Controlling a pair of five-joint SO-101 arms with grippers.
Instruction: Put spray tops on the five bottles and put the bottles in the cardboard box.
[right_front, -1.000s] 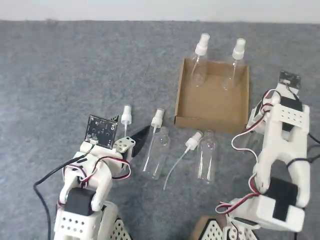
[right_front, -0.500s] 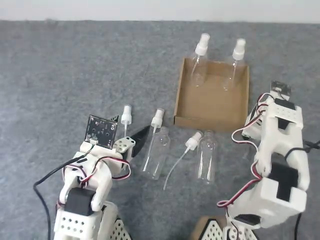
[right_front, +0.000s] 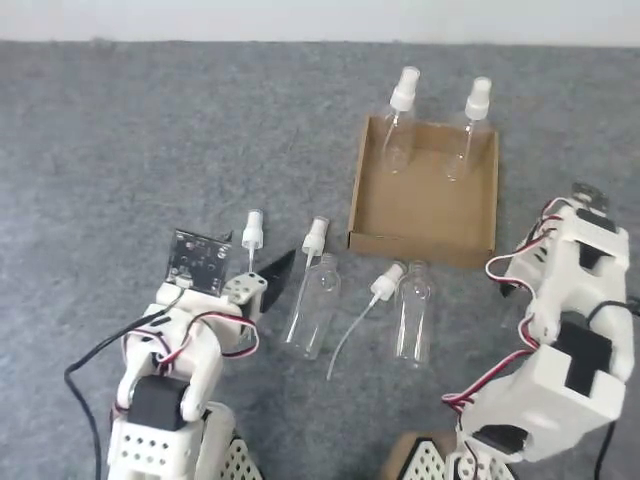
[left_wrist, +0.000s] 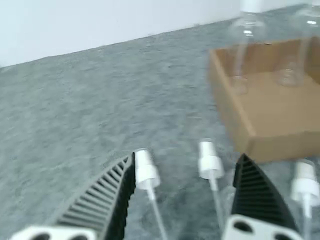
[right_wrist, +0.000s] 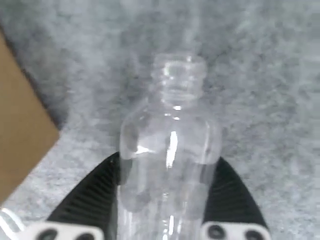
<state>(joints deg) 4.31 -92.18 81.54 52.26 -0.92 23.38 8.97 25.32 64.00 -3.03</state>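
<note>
My right gripper (right_wrist: 167, 161) is clamped on an uncapped bottle (right_wrist: 167, 135). Both black fingers (right_wrist: 90, 195) press its clear body. Its long axis runs straight out along them, with the open neck pointing away from the wrist over the grey carpet (right_wrist: 260, 75). I cannot tell whether it rests on the carpet or hangs above it. A wall of the box (right_wrist: 20, 120) sits close beside one finger.

My left gripper (left_wrist: 187, 160) stands wide, holding nothing. Two spray tops lie ahead in the gap between its jaws. Both run lengthwise with the jaws, white heads pointing away and thin tubes trailing back toward the wrist. The first top (left_wrist: 145, 170) is just beside one jaw. The second top (left_wrist: 209, 160) is nearer the other, next to the neck of a lying bottle (right_front: 313, 308) whose neck also points away from the gripper. I cannot tell whether that tube enters the neck.

Out past that jaw, a third top (right_front: 388, 281) lies slanted, head toward the box and tube trailing back. It is just beside a second lying bottle (right_front: 413, 318), whose neck points at the box.

Farther ahead, at the box's far wall, a capped bottle (right_front: 398, 135) and the other capped bottle (right_front: 468, 135) stand upright, tops up, side by side but apart.
</note>
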